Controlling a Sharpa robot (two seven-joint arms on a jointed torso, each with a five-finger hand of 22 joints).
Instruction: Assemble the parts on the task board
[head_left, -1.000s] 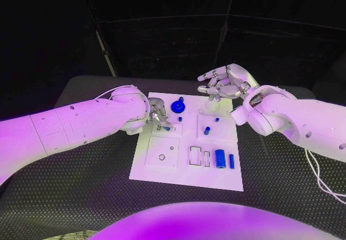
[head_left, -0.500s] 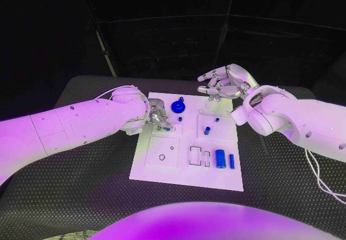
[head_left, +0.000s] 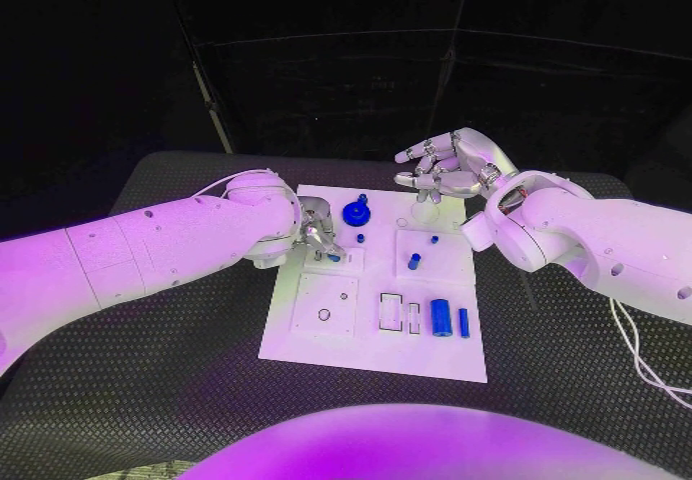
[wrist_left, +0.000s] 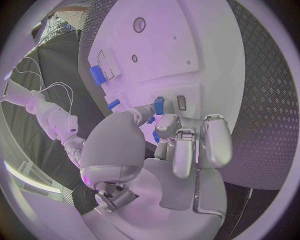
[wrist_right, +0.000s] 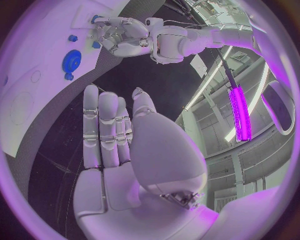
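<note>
The left hand (head_left: 317, 236) pinches a small blue peg (wrist_left: 159, 105) just above the task board (head_left: 372, 340), risking a slip or misaligned insertion, while the right hand (head_left: 447, 165) hovers empty, fingers apart, beyond the board's far edge.

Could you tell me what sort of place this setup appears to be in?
Probably a robotics lab or test cell: a white task board with blue parts on a black table, dark curtains behind, and overhead framing with a light tube.

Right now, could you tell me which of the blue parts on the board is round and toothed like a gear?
The blue gear at the board's far end, between the two hands; the other blue parts are small pegs or cylinders.
</note>
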